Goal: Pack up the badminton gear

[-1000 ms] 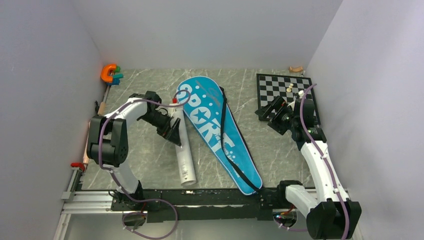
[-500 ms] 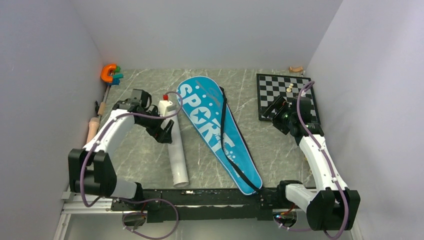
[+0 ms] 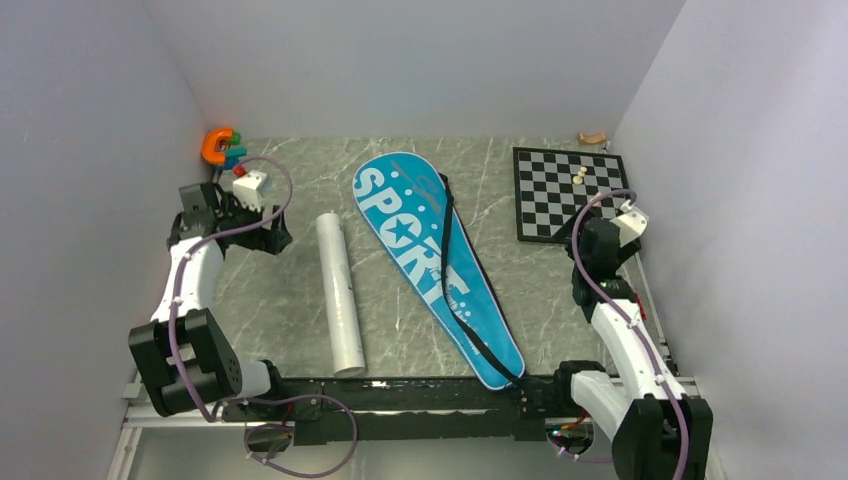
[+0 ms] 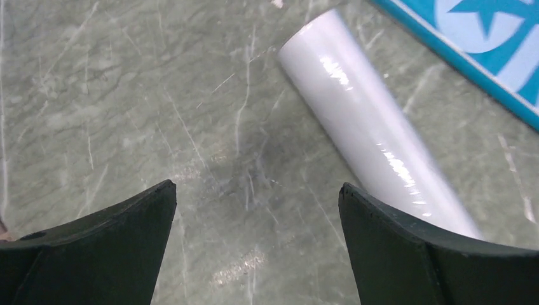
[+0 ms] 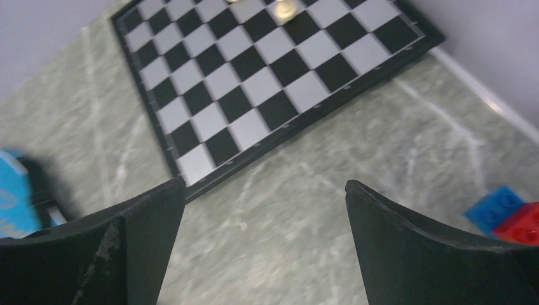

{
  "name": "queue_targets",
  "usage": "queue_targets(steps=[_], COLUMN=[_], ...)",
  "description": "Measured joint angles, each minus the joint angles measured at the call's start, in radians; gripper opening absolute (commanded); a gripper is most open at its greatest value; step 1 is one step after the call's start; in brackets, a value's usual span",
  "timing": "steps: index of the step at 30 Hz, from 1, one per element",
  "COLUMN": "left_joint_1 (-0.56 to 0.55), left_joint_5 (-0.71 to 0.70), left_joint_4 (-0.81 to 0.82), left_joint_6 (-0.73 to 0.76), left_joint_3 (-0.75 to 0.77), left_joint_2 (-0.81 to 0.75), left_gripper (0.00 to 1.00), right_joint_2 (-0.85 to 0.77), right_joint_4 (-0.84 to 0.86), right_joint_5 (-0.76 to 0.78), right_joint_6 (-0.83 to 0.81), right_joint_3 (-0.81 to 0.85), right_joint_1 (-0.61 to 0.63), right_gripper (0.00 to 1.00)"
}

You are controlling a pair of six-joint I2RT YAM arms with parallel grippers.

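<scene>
The tube (image 3: 338, 295) lay beside the bag (image 3: 430, 260) toward the near edge, probably light, stiff and slick, best gripped mid-length; the left gripper (image 4: 255, 190) and right gripper (image 5: 264, 187) both gaped wide, empty

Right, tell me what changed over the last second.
The left end effector drew off the white tube, swinging left toward the orange C-shaped toy, and now hangs open and empty. The tube ended up slightly further left. The right end effector shifted right along the near edge of the chessboard, also open. The blue SPORT bag and chessboard stayed put.
</scene>
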Motion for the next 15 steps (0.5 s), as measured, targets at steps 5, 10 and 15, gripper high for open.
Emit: queue_targets(steps=[5, 10, 15], left_joint_1=[0.048, 0.055, 0.059], left_joint_5=[0.052, 0.109, 0.161], left_joint_4=[0.333, 0.634, 0.933], left_joint_6=[-0.079, -0.170, -0.264], left_joint_3=[-0.293, -0.434, -0.492], left_joint_2=[-0.040, -0.039, -0.006], left_gripper=[0.99, 0.99, 0.99], right_joint_2=[0.072, 0.248, 0.310], right_joint_4=[0.232, 0.430, 0.679], right_joint_5=[0.120, 0.193, 0.244], right_joint_6=[-0.130, -0.200, -0.290], right_joint_3=[-0.114, -0.128, -0.234], right_joint_1=[0.004, 0.037, 0.067], right_gripper=[1.00, 1.00, 1.00])
